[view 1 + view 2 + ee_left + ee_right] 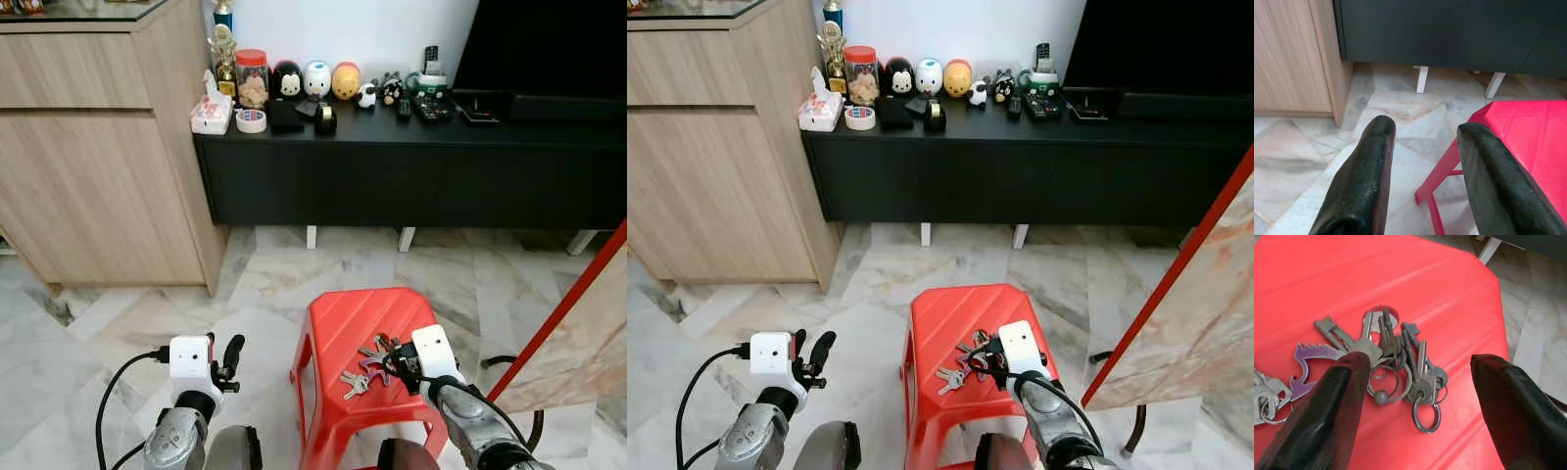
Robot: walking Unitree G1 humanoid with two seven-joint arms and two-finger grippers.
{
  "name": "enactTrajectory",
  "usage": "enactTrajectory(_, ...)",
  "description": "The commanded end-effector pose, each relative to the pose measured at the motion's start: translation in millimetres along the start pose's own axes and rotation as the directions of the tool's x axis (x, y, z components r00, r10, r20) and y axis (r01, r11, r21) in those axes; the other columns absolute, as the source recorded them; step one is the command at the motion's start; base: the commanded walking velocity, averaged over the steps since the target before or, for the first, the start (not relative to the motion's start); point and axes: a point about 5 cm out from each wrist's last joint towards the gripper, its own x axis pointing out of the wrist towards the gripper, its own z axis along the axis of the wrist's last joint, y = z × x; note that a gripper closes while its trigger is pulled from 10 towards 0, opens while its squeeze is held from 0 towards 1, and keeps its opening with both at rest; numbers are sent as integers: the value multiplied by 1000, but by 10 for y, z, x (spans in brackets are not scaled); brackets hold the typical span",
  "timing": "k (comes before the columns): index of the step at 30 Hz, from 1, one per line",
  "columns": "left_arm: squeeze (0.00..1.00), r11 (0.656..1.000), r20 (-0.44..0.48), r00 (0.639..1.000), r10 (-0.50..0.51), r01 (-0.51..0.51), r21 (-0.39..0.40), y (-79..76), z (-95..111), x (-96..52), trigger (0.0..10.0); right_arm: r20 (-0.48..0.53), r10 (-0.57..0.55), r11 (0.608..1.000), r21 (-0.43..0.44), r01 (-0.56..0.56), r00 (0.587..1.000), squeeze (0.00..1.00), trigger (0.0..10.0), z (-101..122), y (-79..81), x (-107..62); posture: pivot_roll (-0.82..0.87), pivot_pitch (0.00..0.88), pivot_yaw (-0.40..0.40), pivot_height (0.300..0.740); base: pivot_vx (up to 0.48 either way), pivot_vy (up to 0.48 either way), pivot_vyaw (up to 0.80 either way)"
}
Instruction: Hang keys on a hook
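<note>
Over the stool (338,328): keys (1396,364) not yet grasped.
Right gripper (1418,382) fingers spread above them; left gripper (1422,171) spread, idle.

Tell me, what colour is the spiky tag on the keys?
Purple. The spiky tag on the keys shows best in the right wrist view.

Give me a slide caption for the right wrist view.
Right gripper, fingers spread wide, poised over a bunch of keys lying on a red stool.
</note>
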Motion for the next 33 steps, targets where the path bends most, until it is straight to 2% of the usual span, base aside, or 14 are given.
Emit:
enactTrajectory(1,0,1000,-13,1000,-11,11,2,-6,-7,-4,10000,2,-7,1000,13,7,1000,0,10000,1,-9,0,73,0,-52,593,0,0,0)
enactTrajectory(9,0,1000,-12,1000,-6,6,1,2,-1,0,10000,3,-11,1000,16,11,1000,0,10000,31,-1,12,75,0,-51,593,0,0,0)
enactTrajectory(14,0,1000,-9,1000,-13,13,0,-13,14,12,10000,-45,-28,999,-19,27,999,0,10000,-23,-29,7,75,0,-50,593,0,0,0)
enactTrajectory(16,0,1000,-12,1000,-14,14,2,-14,12,14,10000,-77,-34,997,-65,29,996,0,10000,-65,-38,0,75,0,-50,593,0,0,0)
enactTrajectory(26,0,1000,-9,1000,-12,12,4,-15,27,1,10000,-120,-81,996,-42,76,990,0,10000,-117,-124,-15,85,6,-48,593,0,0,0)
enactTrajectory(33,0,1000,0,1000,-15,15,9,-21,56,-7,10000,-68,-90,996,-13,89,994,0,10000,-10,-154,7,85,31,-44,593,0,0,0)
